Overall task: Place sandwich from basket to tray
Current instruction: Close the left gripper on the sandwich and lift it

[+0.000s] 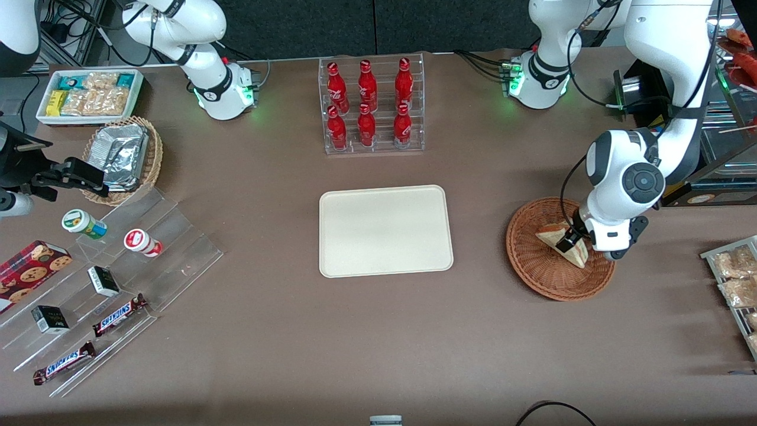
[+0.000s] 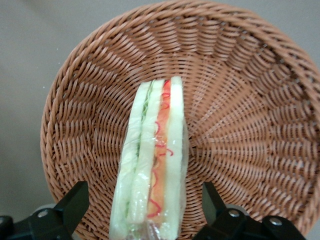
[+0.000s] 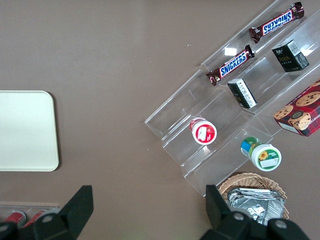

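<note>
Tabletop basket holds sandwich between end effector fingers.

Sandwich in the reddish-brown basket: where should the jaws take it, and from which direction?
Across its two flat bread faces, from above. The sandwich stands on edge in the basket, filling stripe up, so the faces sit side-on. The gripper already hangs over it, jaws open, one on each side, apparently not yet touching.

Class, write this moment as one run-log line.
gripper: open, fingers astride sandwich | sandwich: in basket | tray: bare
</note>
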Available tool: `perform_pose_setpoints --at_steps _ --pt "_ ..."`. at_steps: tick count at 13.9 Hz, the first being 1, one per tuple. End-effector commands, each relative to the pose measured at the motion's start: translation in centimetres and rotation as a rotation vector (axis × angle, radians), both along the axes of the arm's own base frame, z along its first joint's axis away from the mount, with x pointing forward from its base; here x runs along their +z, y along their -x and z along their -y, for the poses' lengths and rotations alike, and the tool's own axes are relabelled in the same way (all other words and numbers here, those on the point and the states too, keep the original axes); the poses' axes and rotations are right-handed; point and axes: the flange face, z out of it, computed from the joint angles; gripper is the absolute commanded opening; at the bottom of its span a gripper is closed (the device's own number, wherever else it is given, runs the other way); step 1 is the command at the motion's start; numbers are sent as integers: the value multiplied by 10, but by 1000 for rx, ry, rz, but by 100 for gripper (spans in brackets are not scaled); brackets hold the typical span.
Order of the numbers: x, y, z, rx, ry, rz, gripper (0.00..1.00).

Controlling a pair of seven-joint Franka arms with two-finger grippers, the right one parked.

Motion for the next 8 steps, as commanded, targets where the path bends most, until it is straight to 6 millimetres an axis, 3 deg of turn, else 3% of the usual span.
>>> perform_pose_setpoints --at_steps 1,3,4,5,6,7,8 --pt "6 11 1 15 -2 20 100" --pt "2 9 2 34 0 36 99" --pt "-2 9 3 52 -1 38 77" --pt "-3 9 4 64 -1 37 41" --pt "-3 9 3 66 -1 37 15" --pt "-2 9 4 65 -2 37 0" --pt "-2 9 5 63 -2 36 0"
